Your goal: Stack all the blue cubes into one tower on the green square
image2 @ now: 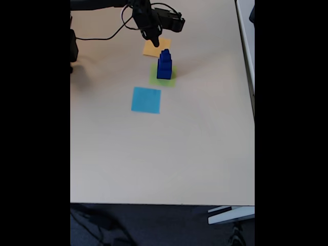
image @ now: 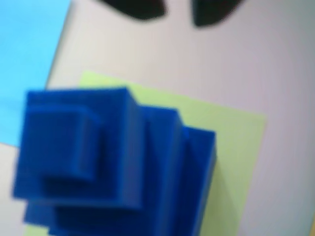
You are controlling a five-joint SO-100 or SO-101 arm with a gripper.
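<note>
Looking down from the wrist view, the nearest thing is the tower of blue cubes (image: 98,162), blurred by closeness: the smallest cube sits uppermost, and below it three wider tiers step outward toward the right and lower edge of that view. Under the tower lies the green square (image: 231,142), its pale lime surface showing past the stack on the right and at the top corner. Beyond it is the pale table (image: 197,64), and a light blue square (image: 24,64) fills the upper left corner of the wrist view. Two dark shapes at the top edge are the gripper's fingertips (image: 140,10), with a band of table showing between them and nothing held there.

In the fixed view, the front of the table (image2: 154,164) is bare, then comes the light blue square (image2: 146,99). Farther on, the green square (image2: 164,77) carries the blue cubes (image2: 164,65) as one upright tower, widest at the bottom and narrowing upward. Just behind is an orange-yellow square (image2: 154,47). Above that patch hangs the gripper (image2: 155,41), its black tips near the tower's top but apart from it. How wide the jaws stand cannot be told from this view. A black cable (image2: 110,32) trails across the far table to the left.
</note>
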